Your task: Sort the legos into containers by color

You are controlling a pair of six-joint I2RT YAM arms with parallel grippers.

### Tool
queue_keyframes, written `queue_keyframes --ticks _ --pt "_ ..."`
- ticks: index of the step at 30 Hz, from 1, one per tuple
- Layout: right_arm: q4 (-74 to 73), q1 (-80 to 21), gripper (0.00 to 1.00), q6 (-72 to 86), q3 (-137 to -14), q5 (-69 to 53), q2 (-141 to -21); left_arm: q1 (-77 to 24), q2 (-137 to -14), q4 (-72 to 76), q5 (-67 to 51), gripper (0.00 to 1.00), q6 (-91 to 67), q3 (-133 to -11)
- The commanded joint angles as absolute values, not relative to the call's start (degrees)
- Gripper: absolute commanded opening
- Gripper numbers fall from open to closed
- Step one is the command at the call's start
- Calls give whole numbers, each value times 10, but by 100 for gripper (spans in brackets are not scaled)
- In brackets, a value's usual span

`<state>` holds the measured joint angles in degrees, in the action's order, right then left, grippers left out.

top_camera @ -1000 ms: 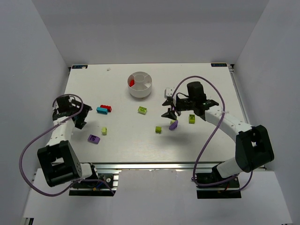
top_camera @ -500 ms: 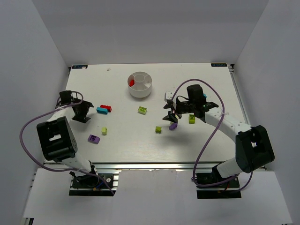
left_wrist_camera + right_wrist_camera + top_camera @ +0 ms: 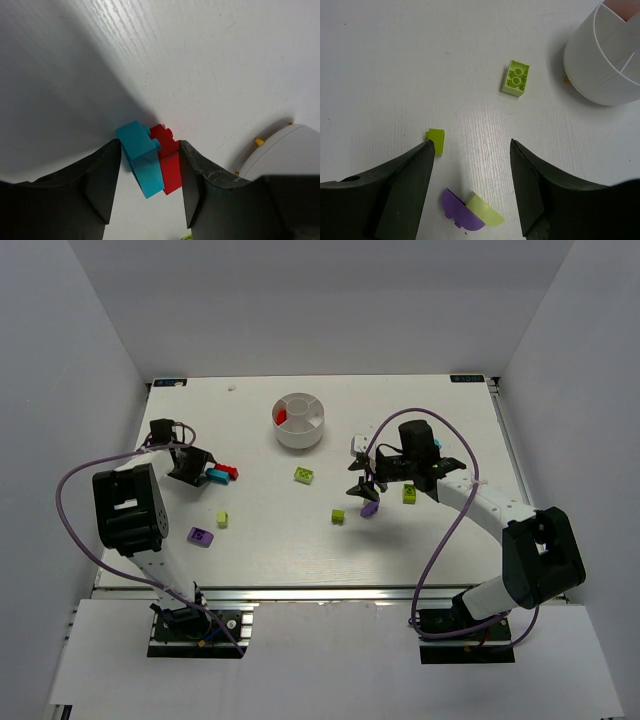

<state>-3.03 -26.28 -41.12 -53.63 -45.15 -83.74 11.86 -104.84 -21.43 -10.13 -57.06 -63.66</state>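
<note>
Left hand (image 3: 150, 146) now around cyan brick (image 3: 142, 162) and adjoining red brick (image 3: 169, 162)

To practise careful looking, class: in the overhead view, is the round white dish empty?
No, a red brick lies in one compartment of the white dish.

White table (image 3: 270, 535), pale walls (image 3: 300, 310), aluminium front rail (image 3: 330, 593)
</note>
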Motion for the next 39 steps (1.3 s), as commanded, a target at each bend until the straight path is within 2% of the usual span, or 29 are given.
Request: queue_keyframes --ticks 1,16,19,27,39 --pt "-14 -262 67 -416 -541 -457 -836 115 -1052 -248 -64 59 -565 -661" --pt "-11 -262 68 -413 -540 -461 -834 114 -1064 -285 -14 65 -568 -686" --pt "-11 -260 68 -414 -541 -461 -833 115 -1064 -287 -10 64 -570 -687" --pt "-6 -258 68 -408 -541 -465 -834 104 -1071 -310 -8 53 -566 -696" --pt "-6 -256 68 -406 -534 -464 -827 68 -1073 -327 7 55 -583 -679"
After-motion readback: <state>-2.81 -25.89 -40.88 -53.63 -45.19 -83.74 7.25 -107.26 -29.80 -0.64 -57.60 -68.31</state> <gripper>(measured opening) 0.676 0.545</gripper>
